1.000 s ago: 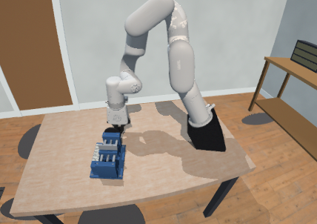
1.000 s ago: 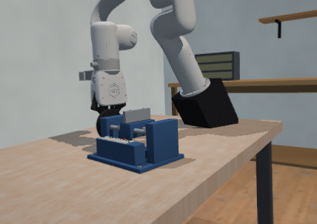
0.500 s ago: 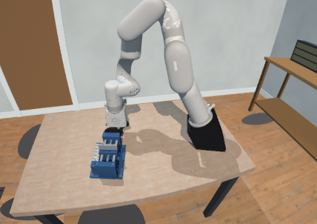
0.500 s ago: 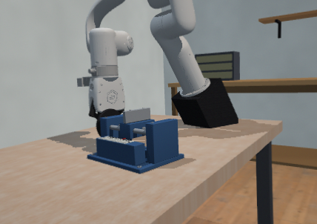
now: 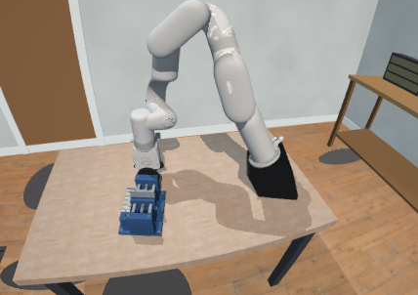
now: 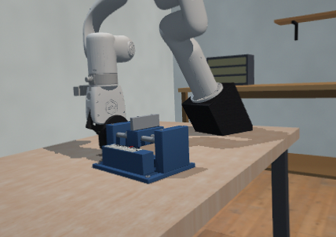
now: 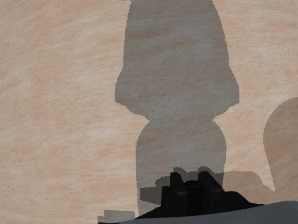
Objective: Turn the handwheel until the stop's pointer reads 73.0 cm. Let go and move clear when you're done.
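Note:
A blue fixture (image 5: 143,210) stands on the wooden table, with grey rods, a grey stop block (image 6: 144,122) and a scale strip with a small red pointer (image 6: 129,147). The reading is too small to tell. A dark handwheel (image 5: 146,171) sits at the fixture's far end; in the exterior view it is (image 6: 105,133) mostly hidden behind the blue end block. My gripper (image 5: 146,168) points down at that end and is shut on the handwheel. The wrist view shows only dark finger shapes (image 7: 189,192) above the table and the arm's shadow.
The arm's black base (image 5: 273,173) stands on the table's right side. A wooden shelf (image 5: 386,127) with a dark box (image 5: 403,73) stands off the table at the far right. The table's front edge runs close in front of the fixture.

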Available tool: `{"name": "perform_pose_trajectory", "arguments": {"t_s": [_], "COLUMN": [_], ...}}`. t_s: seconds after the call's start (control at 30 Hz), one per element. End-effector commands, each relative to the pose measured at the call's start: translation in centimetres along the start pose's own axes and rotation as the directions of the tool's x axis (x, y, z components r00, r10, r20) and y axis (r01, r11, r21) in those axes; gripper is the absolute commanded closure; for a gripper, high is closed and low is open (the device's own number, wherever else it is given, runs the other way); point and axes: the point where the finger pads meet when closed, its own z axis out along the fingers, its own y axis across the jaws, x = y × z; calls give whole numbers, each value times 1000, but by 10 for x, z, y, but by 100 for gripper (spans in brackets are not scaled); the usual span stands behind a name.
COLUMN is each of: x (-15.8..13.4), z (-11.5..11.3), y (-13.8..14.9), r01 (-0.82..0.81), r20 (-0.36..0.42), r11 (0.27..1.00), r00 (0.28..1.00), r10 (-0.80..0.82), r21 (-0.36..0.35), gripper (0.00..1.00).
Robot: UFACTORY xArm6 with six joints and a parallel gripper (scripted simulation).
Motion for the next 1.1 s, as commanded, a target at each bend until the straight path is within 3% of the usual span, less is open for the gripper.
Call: {"name": "perform_pose_trajectory", "arguments": {"t_s": [0.0, 0.6, 1.07], "x": [0, 0, 0], "z": [-4, -30, -54], "y": [-10, -28, -17], "r01": [0, 0, 0], "r20": [2, 2, 2], "r11": [1000, 1000, 1000], "r00": [1000, 1000, 1000], "r10": [0, 0, 0], "r21": [8, 8, 8], "gripper": [94, 94, 94]}}
